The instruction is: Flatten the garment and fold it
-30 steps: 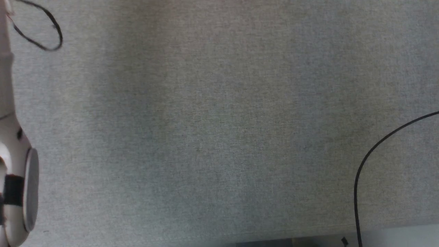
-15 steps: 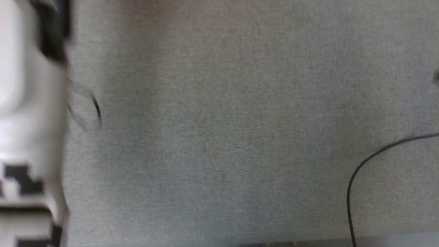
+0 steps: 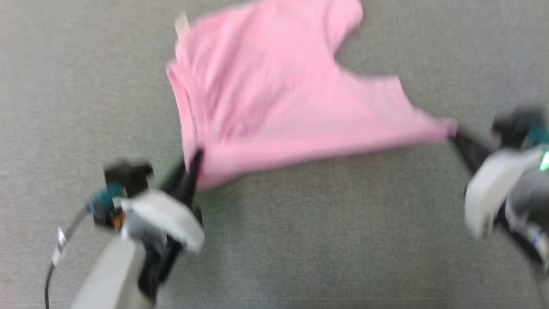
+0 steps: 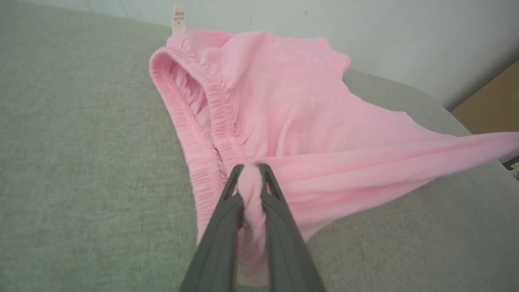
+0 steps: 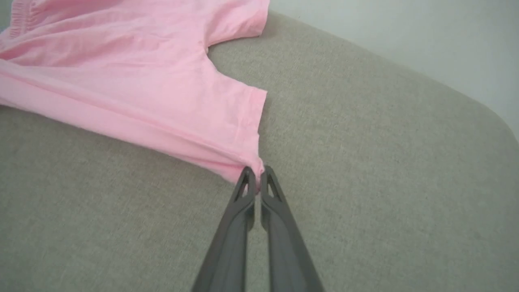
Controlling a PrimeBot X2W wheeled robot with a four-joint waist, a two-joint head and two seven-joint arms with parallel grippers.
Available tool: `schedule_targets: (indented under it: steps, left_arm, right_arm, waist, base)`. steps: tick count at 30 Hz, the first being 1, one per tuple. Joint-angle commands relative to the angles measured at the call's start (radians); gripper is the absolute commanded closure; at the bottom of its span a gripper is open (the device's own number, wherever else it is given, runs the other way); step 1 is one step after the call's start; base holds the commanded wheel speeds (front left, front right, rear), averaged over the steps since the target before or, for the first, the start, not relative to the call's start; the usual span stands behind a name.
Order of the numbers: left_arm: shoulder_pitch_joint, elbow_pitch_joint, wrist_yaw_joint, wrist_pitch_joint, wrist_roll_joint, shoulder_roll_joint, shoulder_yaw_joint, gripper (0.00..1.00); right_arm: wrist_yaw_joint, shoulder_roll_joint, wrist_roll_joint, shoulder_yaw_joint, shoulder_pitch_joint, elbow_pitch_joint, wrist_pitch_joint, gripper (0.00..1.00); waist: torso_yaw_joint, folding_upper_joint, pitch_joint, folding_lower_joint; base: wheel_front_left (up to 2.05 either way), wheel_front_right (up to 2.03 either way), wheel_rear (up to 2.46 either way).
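The left hand (image 4: 251, 169) is clamped on a bunched twist of the garment (image 3: 274, 98) at the near end of its gathered waistband (image 4: 194, 134), with pink cloth squeezed between the fingers. The right hand (image 5: 254, 173) is pinched almost closed on the corner of one leg hem (image 5: 256, 117). Between the two hands the near edge runs as a taut ridge. Beyond the fingertips the rest of the shorts lies spread on the grey counter (image 3: 300, 240), with the white tag (image 4: 179, 19) at the waistband's far end. Holding opposite corners apart like this looks meant to pull the wrinkles out, so I judge this to be the flattening step, with folding not yet begun.
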Motion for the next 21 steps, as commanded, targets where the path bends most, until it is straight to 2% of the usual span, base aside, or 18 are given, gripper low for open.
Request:
schedule_targets:
  steps: [1, 7, 16, 21]
  left_arm:
    - [0.069, -0.016, 0.017, 0.021, -0.014, 0.015, -0.006, 1.0]
    - [0.24, -0.06, 0.03, 0.111, -0.068, 0.034, -0.03, 1.0]
    - [0.434, -0.215, 0.119, 0.232, -0.103, 0.086, -0.03, 1.0]
    - [0.42, -0.292, 0.141, 0.166, -0.084, 0.051, -0.02, 1.0]
  right_arm:
    - [-0.002, -0.002, 0.003, -0.009, 0.085, -0.036, 0.028, 1.0]
    - [-0.002, -0.008, 0.019, -0.006, 0.292, -0.09, 0.102, 1.0]
    - [-0.002, 0.001, 0.043, -0.064, 0.476, -0.203, 0.248, 1.0]
    - [-0.002, 0.013, 0.024, -0.1, 0.468, -0.285, 0.224, 1.0]
  waist:
    - [0.024, 0.0, -0.063, 0.0004]
    - [0.03, 0.0, -0.103, 0.0004]
    - [0.05, 0.0, -0.136, 0.0004]
    - [0.077, 0.0, -0.127, 0.0004]
  base:
    - [0.0, 0.0, 0.0]
    - [0.0, 0.0, 0.0]
    - [0.0, 0.0, 0.0]
    - [0.0, 0.0, 0.0]
